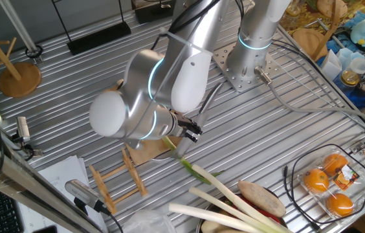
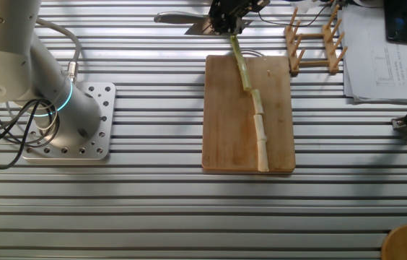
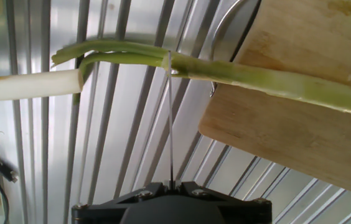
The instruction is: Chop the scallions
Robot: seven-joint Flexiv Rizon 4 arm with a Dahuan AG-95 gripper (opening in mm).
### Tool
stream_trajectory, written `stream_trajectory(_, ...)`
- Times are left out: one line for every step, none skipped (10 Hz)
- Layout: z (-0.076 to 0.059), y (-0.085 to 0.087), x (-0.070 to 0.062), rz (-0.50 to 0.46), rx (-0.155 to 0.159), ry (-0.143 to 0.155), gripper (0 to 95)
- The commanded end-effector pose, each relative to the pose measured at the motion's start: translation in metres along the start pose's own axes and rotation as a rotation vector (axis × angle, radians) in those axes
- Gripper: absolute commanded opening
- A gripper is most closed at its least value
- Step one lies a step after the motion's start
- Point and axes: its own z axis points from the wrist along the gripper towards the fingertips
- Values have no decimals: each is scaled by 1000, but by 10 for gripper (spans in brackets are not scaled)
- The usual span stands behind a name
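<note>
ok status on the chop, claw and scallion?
Claw holding knife, blade on scallion past cutting board edge. Stalk already in several pieces. Nothing blocking.

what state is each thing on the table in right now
scallions: cut into several pieces lined up on the board, green end overhanging its far edge
cutting board: flat on table
knife: blade edge-on, set into the green stalk
gripper: jaws closed on the knife

Ribbed metal table (image 2: 153,209), unevenly lit
</note>
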Motion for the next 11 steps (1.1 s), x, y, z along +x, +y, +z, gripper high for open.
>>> stream_trajectory(0,-1,0,5,8,6,0)
stream_trajectory(0,-2,0,8,13,8,0)
stream_trajectory(0,-2,0,10,15,10,0)
stream_trajectory(1,-3,-1,12,18,11,0)
stream_trajectory(0,-4,0,16,21,13,0)
stream_trajectory(0,-7,1,18,23,13,0)
stream_trajectory(-1,-9,2,16,23,13,0)
stream_trajectory(-1,-12,3,15,23,13,0)
stream_trajectory(-1,-18,5,16,22,12,0)
stream_trajectory(-1,-20,6,25,19,11,0)
stream_trajectory(-1,-22,7,31,20,11,0)
